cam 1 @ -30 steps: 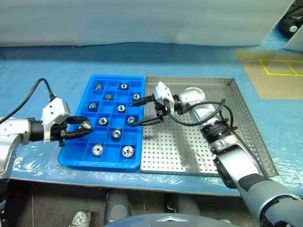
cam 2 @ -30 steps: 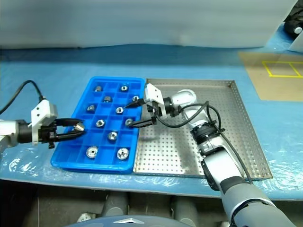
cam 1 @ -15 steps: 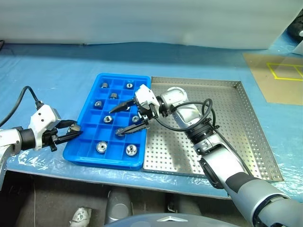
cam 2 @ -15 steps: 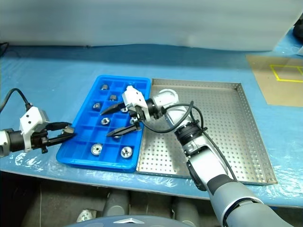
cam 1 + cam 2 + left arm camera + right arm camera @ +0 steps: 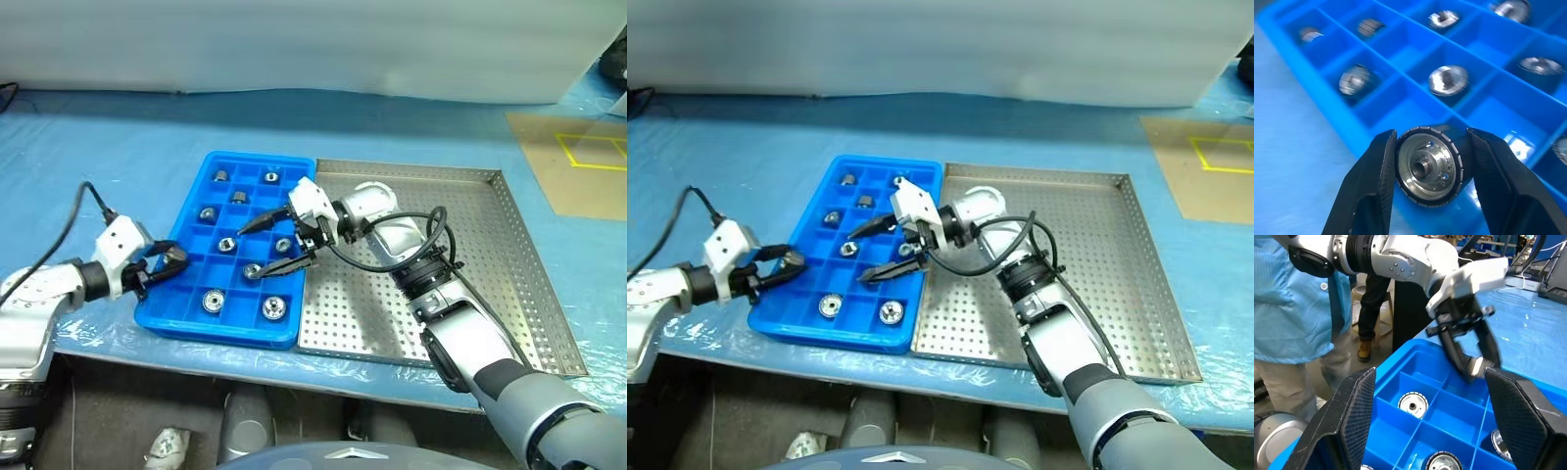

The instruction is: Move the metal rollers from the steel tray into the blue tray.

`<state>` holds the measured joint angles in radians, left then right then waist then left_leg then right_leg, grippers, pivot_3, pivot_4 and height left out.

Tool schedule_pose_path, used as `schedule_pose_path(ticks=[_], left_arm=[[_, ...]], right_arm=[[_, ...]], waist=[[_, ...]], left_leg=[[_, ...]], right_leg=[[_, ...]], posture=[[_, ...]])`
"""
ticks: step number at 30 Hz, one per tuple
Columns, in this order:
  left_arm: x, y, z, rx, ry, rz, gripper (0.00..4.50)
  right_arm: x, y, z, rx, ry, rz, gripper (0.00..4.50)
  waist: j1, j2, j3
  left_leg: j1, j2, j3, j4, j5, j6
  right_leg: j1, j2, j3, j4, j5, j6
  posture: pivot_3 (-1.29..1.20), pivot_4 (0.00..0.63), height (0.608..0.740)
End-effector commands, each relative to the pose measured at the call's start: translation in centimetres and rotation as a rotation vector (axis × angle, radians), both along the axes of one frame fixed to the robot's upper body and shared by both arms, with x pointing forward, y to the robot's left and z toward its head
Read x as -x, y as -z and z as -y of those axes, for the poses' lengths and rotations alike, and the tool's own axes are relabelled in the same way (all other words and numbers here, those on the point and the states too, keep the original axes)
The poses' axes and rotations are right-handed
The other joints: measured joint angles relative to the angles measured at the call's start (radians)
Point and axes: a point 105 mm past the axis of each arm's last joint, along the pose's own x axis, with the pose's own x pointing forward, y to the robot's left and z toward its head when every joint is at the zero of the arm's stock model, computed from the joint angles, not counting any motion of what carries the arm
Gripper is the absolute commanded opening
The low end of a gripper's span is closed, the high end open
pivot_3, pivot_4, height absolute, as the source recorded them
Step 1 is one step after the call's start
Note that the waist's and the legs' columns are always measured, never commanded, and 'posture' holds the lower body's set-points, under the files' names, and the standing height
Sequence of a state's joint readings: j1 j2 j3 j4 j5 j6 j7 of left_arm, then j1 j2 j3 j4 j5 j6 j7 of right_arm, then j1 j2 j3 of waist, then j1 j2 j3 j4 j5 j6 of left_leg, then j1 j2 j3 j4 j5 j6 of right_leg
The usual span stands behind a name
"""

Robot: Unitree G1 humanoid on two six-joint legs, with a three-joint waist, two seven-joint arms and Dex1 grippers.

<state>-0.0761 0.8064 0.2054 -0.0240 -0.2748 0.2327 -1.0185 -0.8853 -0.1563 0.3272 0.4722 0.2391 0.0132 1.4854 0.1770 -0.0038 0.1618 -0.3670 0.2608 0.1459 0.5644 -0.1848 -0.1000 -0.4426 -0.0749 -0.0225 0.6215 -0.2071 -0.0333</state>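
Note:
The blue tray [image 5: 223, 331] lies left of the steel tray [image 5: 500, 255], edge to edge. Several metal rollers [image 5: 212, 301] sit singly in the blue tray's compartments. My left gripper [image 5: 167, 262] is shut on one roller [image 5: 1427, 166], held end-on between its fingers just above a compartment by the tray's left rim. My right gripper [image 5: 253, 250] hangs open and empty over the middle of the blue tray, pointing left. In the right wrist view its fingers [image 5: 1354, 423] frame the left gripper [image 5: 1469, 340] and the held roller [image 5: 1480, 366].
A blue plastic sheet covers the table, and its front edge runs just below both trays. A brown board with yellow tape [image 5: 578, 157] lies at the far right. A person in a blue coat [image 5: 1288, 298] stands beyond the table's left side.
The camera has shifted. My left gripper has sunk and shifted a little over the blue tray's left rim with its roller. The right gripper has drifted left over the tray, still open.

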Motion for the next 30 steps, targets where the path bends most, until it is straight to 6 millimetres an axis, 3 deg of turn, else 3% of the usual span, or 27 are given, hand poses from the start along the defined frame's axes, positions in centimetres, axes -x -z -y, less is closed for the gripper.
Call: schedule_pose_path(ticks=[1, 5, 12, 20, 25, 30], left_arm=[[-0.3, 0.8, -1.0, -0.046, -0.026, -0.009, 1.92], [0.0, 1.3, -0.6, -0.021, -0.005, -0.04, 1.92], [-0.7, 0.9, -0.6, -0.034, -0.012, -0.015, 4.13], [-1.5, -2.3, -0.3, 0.021, -0.003, 0.06, 4.13], [-0.8, -3.7, 2.6, 0.081, 0.108, 0.023, 4.13], [-1.8, -4.6, 5.5, 0.119, 0.198, 0.021, 4.13]], right_arm=[[0.3, -1.1, 0.0, -0.029, -0.006, 0.039, 3.66], [0.2, -1.0, 0.2, -0.031, 0.009, 0.037, 3.66], [0.2, -0.8, 0.4, -0.028, 0.022, 0.035, 3.66], [0.0, -0.9, 0.4, -0.031, 0.03, 0.036, 3.66], [-0.7, -1.2, 1.0, -0.031, 0.064, 0.046, 3.66], [-2.1, -1.4, 3.0, -0.022, 0.163, 0.059, 3.66]], waist=[[-0.001, 0.0, 0.0], [-0.004, 0.0, 0.0], [-0.014, 0.0, 0.0], [-0.026, 0.0, 0.0], [-0.023, 0.0, 0.0], [-0.021, 0.0, 0.0]], left_leg=[[0.0, 0.0, 0.0, 0.0, 0.0, 0.0], [0.003, 0.0, 0.0, 0.0, 0.001, -0.001], [0.002, 0.0, 0.0, -0.001, 0.001, -0.002], [0.002, 0.0, 0.0, -0.001, 0.002, -0.004], [0.0, 0.0, 0.0, 0.0, 0.002, -0.004], [0.0, 0.0, 0.0, 0.001, 0.003, -0.005]], right_leg=[[0.0, 0.0, 0.0, 0.001, 0.0, 0.0], [0.0, 0.0, 0.001, 0.002, 0.0, 0.0], [0.0, 0.001, 0.001, 0.002, 0.0, -0.001], [0.0, 0.001, 0.001, 0.002, -0.001, -0.001], [-0.001, 0.001, 0.0, 0.001, -0.001, -0.001], [0.0, 0.0, 0.0, 0.002, -0.001, -0.002]], posture=[[0.34, 0.15, 0.74], [0.32, 0.15, 0.74], [0.32, 0.15, 0.74], [0.32, 0.15, 0.74], [0.29, 0.15, 0.74], [0.25, 0.15, 0.74]])
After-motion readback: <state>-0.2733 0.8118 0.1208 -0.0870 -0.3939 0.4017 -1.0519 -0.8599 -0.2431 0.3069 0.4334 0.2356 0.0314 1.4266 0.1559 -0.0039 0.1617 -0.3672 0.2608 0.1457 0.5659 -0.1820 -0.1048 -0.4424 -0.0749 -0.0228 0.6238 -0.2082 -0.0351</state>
